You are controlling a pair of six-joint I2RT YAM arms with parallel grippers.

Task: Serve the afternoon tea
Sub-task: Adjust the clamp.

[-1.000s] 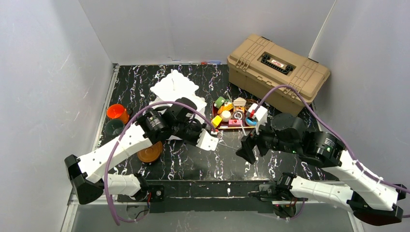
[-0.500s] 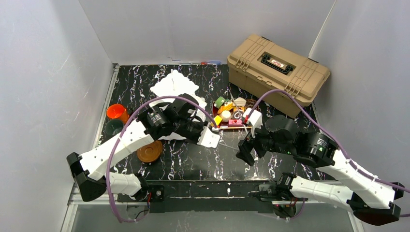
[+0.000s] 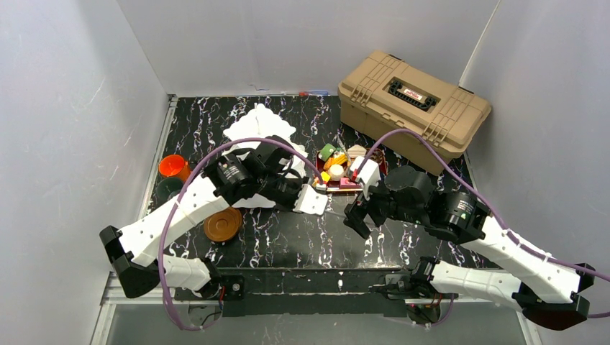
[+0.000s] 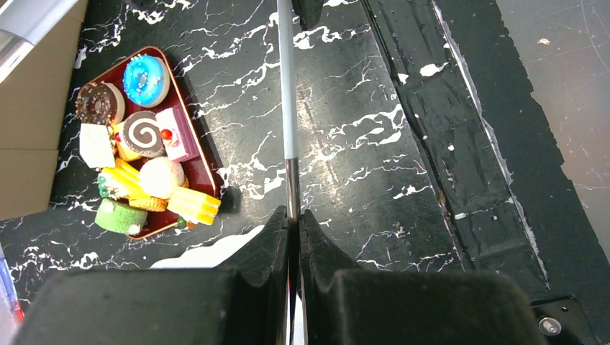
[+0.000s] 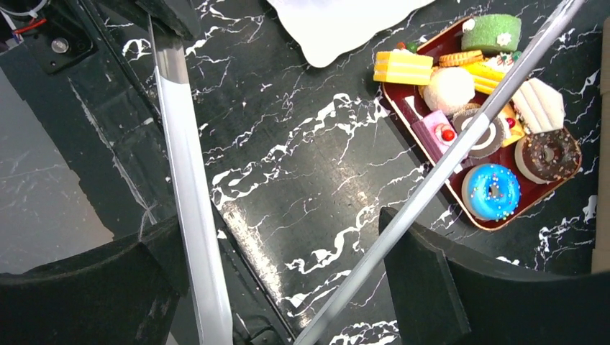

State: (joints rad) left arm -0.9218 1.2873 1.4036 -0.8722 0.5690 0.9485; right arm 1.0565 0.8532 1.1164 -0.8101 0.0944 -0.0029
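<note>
From the top external view, the tray (image 3: pixel 338 190) of toy pastries sits mid-table. The white tiered stand (image 3: pixel 257 128) is to its left and the tan toolbox (image 3: pixel 413 106) lies beyond it to the right. The orange cup (image 3: pixel 173 166) and the brown saucers (image 3: pixel 222 224) are off by the left arm. The left gripper (image 3: pixel 314 200) and the right gripper (image 3: pixel 357 218) hang close together just on the near side of the tray. The right arm's wrist reaches over the tray's edge, so the right arm looks slightly nearer to the pastries.

In the left wrist view, the left gripper (image 4: pixel 293 219) is pressed together on a metal tongs (image 4: pixel 286 86), seen edge-on as a thin strip running straight away from the fingers. The tray (image 4: pixel 205 152) lies ahead and to the left of that line, clear of the tongs. A blue donut (image 4: pixel 146 79) sits at its far end and a yellow wafer (image 4: pixel 190 205) at its near corner.

In the right wrist view, the right gripper (image 5: pixel 277 219) stands spread wide, and both arms of the tongs pass between its fingers. They splay apart away from the camera: one runs up the left, the other slants to the upper right, across the tray (image 5: pixel 393 95). The pictures do not settle whether the fingers touch the metal. The tongs' mouth opens toward the pastries, so a squeeze from this arm looks like the move in hand.
</note>
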